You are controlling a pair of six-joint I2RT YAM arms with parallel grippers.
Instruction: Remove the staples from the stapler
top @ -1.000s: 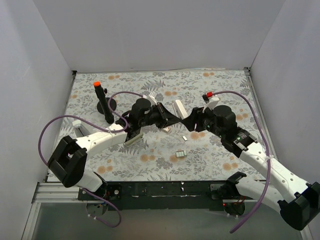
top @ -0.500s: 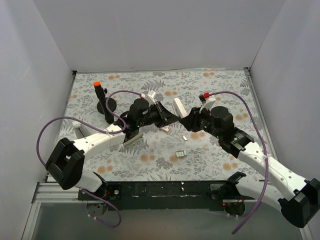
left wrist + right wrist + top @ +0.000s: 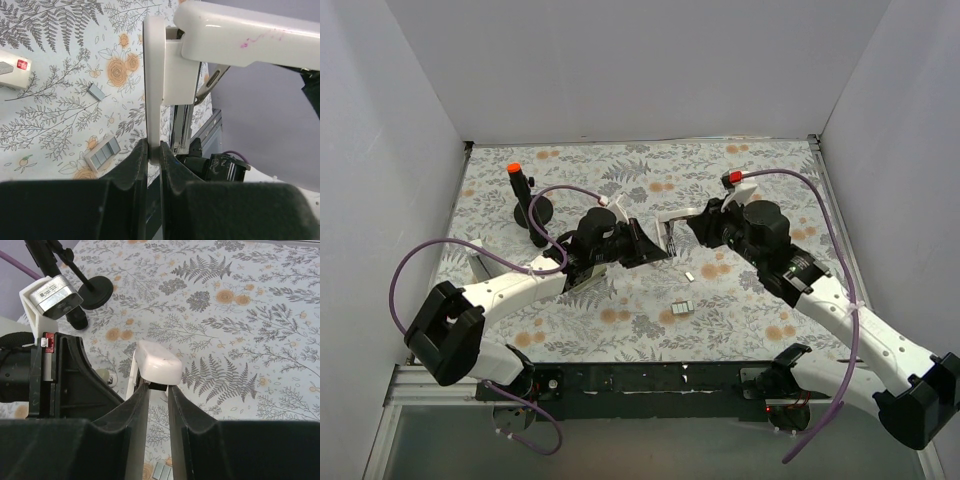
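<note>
Pinching stapler (image 3: 161,75): left gripper (image 3: 152,150), right gripper (image 3: 156,390); left wrist and top external show rail (image 3: 181,127), apparently.

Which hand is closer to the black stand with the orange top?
Left. The left hand is between the stand and the stapler; the right hand is beyond the stapler.

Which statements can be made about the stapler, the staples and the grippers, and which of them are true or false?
1. The left gripper and the right gripper both grip the stapler. True.
2. The stapler lies flat on the table. False: the grippers hold it up.
3. Some staples lie on the table. True.
4. The stand with the orange tip has fallen over. False: it stands upright.
</note>
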